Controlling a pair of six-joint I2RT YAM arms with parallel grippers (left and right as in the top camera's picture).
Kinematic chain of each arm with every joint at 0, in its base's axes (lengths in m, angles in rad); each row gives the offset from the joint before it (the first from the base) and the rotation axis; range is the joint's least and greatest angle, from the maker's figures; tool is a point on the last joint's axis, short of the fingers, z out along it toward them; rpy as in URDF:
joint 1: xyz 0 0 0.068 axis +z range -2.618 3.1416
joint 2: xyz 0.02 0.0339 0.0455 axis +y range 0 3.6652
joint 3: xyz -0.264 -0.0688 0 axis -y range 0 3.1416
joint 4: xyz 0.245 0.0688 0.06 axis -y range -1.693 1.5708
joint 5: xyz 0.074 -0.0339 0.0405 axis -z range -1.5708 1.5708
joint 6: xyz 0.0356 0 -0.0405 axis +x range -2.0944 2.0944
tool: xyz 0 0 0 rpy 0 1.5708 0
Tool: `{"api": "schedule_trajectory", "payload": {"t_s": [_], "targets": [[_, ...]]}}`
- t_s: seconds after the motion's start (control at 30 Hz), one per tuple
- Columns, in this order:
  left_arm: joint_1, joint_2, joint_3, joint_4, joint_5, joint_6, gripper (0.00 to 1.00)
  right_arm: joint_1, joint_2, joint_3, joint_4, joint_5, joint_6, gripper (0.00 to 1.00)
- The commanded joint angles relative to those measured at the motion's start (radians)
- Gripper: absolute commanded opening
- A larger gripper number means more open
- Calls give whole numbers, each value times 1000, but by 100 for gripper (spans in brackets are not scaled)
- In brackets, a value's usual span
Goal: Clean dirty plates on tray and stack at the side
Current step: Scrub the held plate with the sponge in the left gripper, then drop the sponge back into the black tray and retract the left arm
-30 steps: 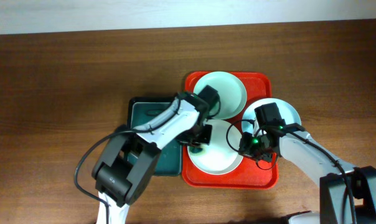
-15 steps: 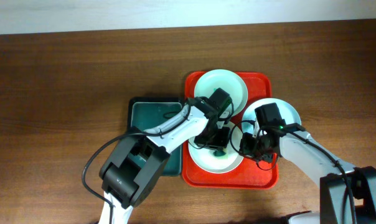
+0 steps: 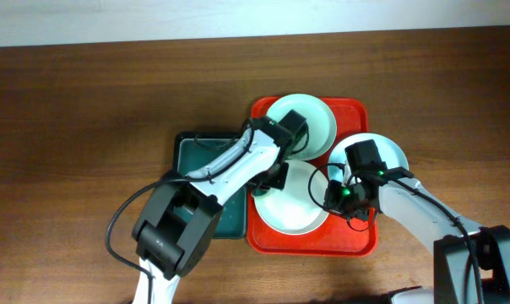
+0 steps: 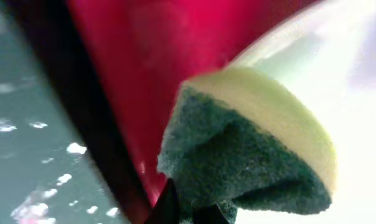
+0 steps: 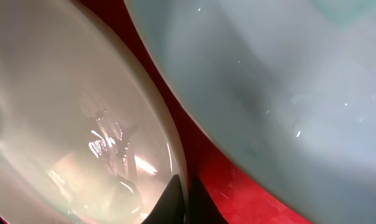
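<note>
On the red tray [image 3: 357,241], a far plate [image 3: 316,116], a right plate [image 3: 389,154] overhanging its right edge and a near plate [image 3: 293,213] are laid out. A green-and-yellow sponge [image 4: 250,152] is clamped in the left gripper [image 3: 270,181] and held at the near plate's left rim, beside the dark tray [image 3: 196,152]. That plate's right rim is pinched by the right gripper [image 5: 185,200], its jaws nearly closed.

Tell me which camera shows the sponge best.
The left wrist view: the sponge fills the lower middle of the frame, yellow foam over green scouring pad, pinched in the left claw. Overhead, the left arm hides nearly all of it. The right wrist view shows only plates and tray, no sponge.
</note>
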Motion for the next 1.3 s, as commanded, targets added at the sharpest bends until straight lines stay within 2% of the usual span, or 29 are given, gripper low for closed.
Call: {"api": "schedule_trajectory", "payload": {"t_s": [0.0,0.1,0.17,0.3,0.4,0.47,0.53,0.57,0.6,0.63,0.67,0.77,0.8,0.9,0.93,0.97,1.03,1.17,1.27], "targets": [[27,15,139,-86,-99,-22,0,1,19,-10,-12,81,5,5],[37,3,276,-246,-54,-21,0,1,19,-10,-12,81,4,5],[66,-22,349,-350,-80,-20,0,1,19,-10,-12,80,-18,5],[191,-66,356,-415,-123,-12,0,1,19,-10,-12,80,-133,5],[290,-66,240,-336,-105,32,0,1,19,-10,-12,80,-169,5],[342,-66,77,-226,34,102,0,1,19,-10,-12,80,-169,6],[370,-66,-72,-132,119,113,0,1,19,-10,-12,80,-169,7],[378,-66,-109,-103,123,113,3,1,19,-10,-12,80,-169,10],[385,-66,-135,-77,123,116,21,1,19,-10,-11,80,-169,10],[390,-66,-140,-72,124,116,48,1,19,-10,-11,80,-169,11],[392,-69,-137,-73,125,116,55,1,19,-10,-10,80,-169,10],[392,-134,-122,-74,158,120,61,1,19,-10,11,69,-168,10],[392,-186,-116,-76,158,120,63,1,19,-5,-1,16,-168,4],[416,-356,-115,-83,157,119,76,1,19,90,-164,2,-168,4],[433,-399,-115,-83,157,119,76,1,15,130,-215,2,-168,4],[474,-477,-115,-83,157,119,88,1,11,196,-278,2,-168,4],[558,-580,-115,-83,157,119,98,1,11,298,-368,1,-168,4],[759,-738,-115,-93,157,119,100,7,11,479,-465,-72,-168,4],[800,-758,-115,-107,156,119,100,95,14,497,-383,-54,-127,4]]}}
